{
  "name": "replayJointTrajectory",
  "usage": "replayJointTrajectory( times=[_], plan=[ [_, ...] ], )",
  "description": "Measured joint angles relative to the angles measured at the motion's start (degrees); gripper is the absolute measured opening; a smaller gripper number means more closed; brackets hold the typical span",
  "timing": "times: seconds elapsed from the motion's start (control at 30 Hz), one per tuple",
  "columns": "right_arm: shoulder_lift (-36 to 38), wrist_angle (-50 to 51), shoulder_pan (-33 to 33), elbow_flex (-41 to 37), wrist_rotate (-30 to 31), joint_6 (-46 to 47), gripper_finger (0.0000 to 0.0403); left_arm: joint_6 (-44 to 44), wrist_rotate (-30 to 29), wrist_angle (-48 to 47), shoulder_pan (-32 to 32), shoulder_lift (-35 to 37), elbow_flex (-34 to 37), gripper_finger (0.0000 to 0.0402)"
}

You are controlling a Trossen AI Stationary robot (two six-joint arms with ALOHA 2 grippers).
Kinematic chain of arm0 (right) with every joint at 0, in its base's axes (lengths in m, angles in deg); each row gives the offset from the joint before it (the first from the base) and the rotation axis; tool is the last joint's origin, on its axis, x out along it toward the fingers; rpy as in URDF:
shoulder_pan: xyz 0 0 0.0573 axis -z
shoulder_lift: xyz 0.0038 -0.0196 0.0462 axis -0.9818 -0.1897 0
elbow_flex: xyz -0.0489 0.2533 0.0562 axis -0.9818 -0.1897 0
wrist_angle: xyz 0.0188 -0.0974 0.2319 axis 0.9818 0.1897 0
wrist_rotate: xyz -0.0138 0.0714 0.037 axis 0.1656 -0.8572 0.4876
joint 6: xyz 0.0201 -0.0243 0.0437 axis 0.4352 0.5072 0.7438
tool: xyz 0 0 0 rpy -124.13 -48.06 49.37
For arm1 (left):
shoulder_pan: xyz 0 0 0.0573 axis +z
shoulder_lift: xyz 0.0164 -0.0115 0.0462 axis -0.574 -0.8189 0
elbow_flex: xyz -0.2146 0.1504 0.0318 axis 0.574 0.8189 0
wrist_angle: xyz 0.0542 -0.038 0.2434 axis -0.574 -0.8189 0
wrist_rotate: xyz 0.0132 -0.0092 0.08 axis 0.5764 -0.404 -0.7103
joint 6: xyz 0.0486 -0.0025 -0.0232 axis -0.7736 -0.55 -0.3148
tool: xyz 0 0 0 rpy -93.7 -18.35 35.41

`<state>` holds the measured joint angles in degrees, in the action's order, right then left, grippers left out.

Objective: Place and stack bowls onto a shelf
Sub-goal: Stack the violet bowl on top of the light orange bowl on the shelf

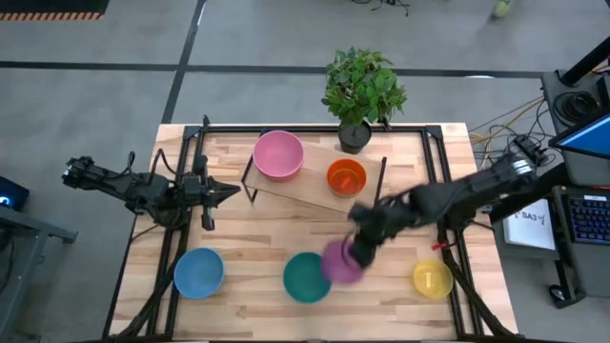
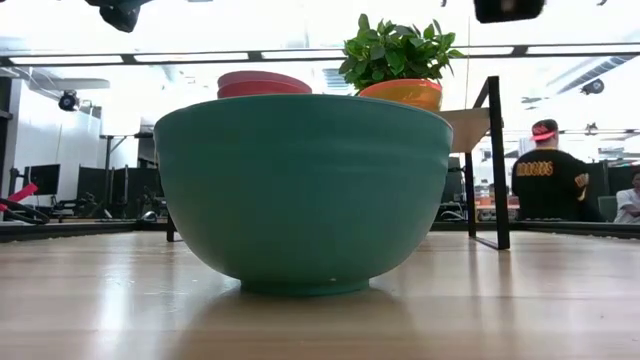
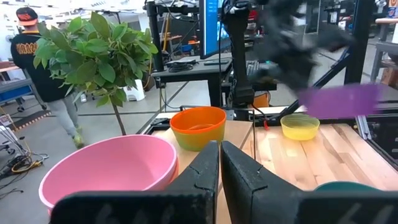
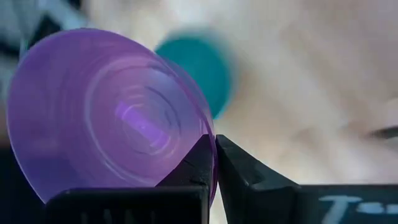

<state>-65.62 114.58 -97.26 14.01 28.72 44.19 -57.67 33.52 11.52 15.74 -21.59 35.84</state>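
Small round purple plastic bowl (image 1: pixel 340 262) is off the table, rim pinched in the right gripper (image 1: pixel 360 250), tilted, just beside the teal plastic bowl (image 1: pixel 306 276). Low light-wood shelf (image 1: pixel 305 188) carries the pink bowl (image 1: pixel 277 154) and orange bowl (image 1: pixel 346 176). Blue bowl (image 1: pixel 198 272) and yellow bowl (image 1: pixel 432 278) sit on the tabletop. Left gripper (image 1: pixel 229 191) is pressed together, empty, at the shelf's left end.
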Motion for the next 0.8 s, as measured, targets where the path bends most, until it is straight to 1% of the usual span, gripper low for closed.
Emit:
replayJointTrajectory(
  times=[0.07,0.1,0.2,0.3,0.57,0.67,0.8],
  plan=[
    [2.7,1.4,3.3,0.0,3.6,-0.7,0.0009,0.0,0.0,0.1,0.0,0.0,0.0,0.0],
    [3.9,2.0,5.0,0.0,4.4,-1.5,0.0009,0.0,0.0,0.1,0.0,0.0,0.0,0.0],
    [6.7,2.4,10.5,0.1,4.8,-3.8,0.0009,-0.1,0.0,0.1,0.0,0.0,0.0,0.0],
    [8.3,3.2,15.8,0.1,5.8,-3.8,0.0009,-0.3,0.0,0.1,0.0,0.0,0.0,0.0],
    [7.8,17.3,29.0,2.5,5.7,-3.8,0.0009,-1.0,0.3,0.1,0.0,0.0,0.0,0.0],
    [7.1,18.6,32.3,3.9,5.7,-5.6,0.0009,-1.0,0.3,0.0,0.0,0.0,0.0,0.0],
    [6.0,18.6,34.7,5.5,4.9,-8.0,0.0009,-1.0,0.3,-0.2,0.0,0.0,0.0,0.0]
  ],
)
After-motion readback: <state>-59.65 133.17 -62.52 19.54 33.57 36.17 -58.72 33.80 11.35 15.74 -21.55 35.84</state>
